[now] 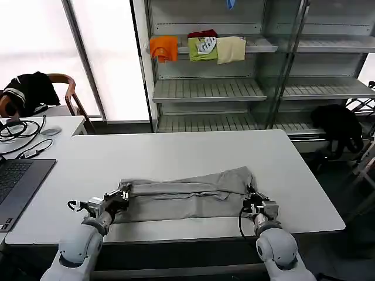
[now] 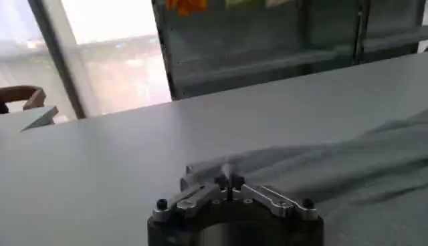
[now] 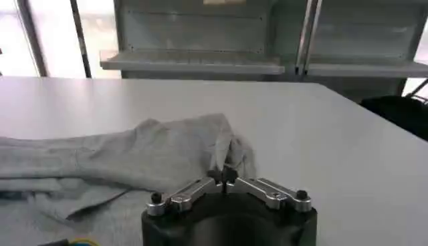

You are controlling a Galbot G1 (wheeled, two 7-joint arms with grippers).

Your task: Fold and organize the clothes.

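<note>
Both our grippers, left (image 1: 123,195) and right (image 1: 251,198), pinch the grey shirt (image 1: 187,197) at lower centre of the white table (image 1: 193,152). Shelves (image 1: 205,89) with folded garments (image 1: 197,48) fill the upper centre; a laptop (image 1: 17,181) sits lower left.

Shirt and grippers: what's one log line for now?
left gripper: shut on grey shirt | right gripper: shut on grey shirt | table

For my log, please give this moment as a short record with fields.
garment: one grey shirt, partly folded lengthwise on the white table
left gripper: jaws shut on the shirt's left end
right gripper: jaws shut on the shirt's right end
shelf: behind the table, holds orange, green and cream garments
</note>
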